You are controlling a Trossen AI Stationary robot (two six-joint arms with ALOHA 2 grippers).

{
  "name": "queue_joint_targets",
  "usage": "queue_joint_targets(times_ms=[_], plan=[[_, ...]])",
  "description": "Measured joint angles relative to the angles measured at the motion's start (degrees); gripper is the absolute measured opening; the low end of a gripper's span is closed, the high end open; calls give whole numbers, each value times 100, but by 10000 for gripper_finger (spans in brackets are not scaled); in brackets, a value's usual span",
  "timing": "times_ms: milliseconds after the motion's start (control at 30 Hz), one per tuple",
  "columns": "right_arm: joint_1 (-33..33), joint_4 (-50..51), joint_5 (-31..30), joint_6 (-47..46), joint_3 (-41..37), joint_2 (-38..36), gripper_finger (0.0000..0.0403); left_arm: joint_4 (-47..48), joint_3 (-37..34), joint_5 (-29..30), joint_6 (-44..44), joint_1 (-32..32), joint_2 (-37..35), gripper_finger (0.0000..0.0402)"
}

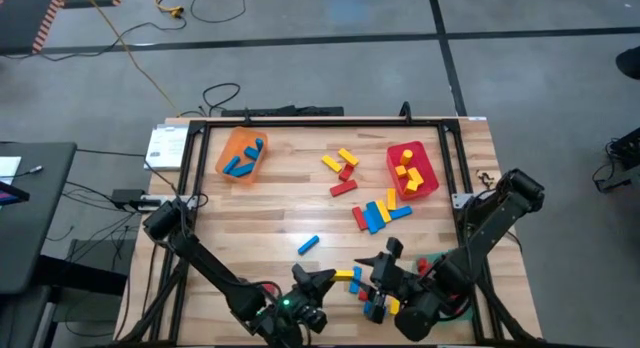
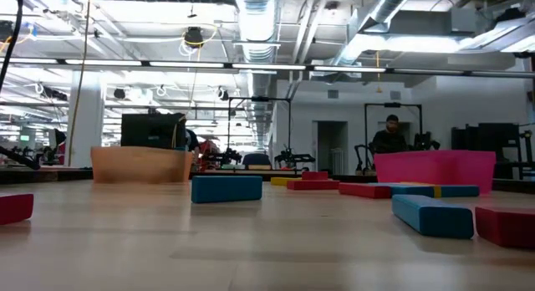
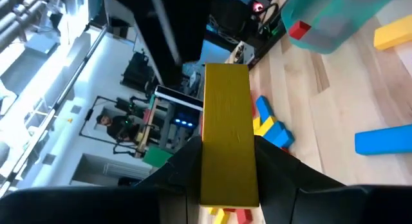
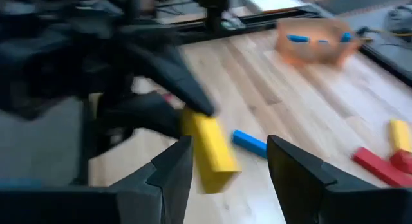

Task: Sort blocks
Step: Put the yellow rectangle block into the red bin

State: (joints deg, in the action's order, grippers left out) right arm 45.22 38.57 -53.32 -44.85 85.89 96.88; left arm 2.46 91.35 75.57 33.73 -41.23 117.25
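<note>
— Blocks: where are they, from above?
— Scattered mid-table; the left gripper (image 1: pixel 328 280) holds a yellow block (image 1: pixel 345 276) at six o'clock for handover.
— Its wrist view?
— Fingers clamp it.
— Right gripper (image 4: pixel 228 163)?
— Open, waiting just beside it.

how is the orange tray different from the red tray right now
The orange tray sits at the table's far left and holds only blue blocks; the red tray sits at the far right and holds yellow blocks. The orange tray stands alone on bare wood, while loose blocks lie close beside the red tray. Both are small open trays lying flat.
</note>
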Motion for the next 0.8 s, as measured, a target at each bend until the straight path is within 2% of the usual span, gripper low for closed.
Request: queue_joint_targets(times_ms=[200, 433, 667, 800], plan=[[-54, -191, 191, 272, -25, -4, 210, -390, 0, 1, 364, -22, 0, 103], [-165, -709, 526, 314, -478, -9, 210, -703, 0, -20, 752, -111, 2, 103], [-193, -1671, 759, 890, -786, -7, 209, -781, 2, -32, 788, -131, 0, 103], [-193, -1897, 786, 1073, -791, -11, 194, -774, 2, -107, 788, -138, 0, 103]])
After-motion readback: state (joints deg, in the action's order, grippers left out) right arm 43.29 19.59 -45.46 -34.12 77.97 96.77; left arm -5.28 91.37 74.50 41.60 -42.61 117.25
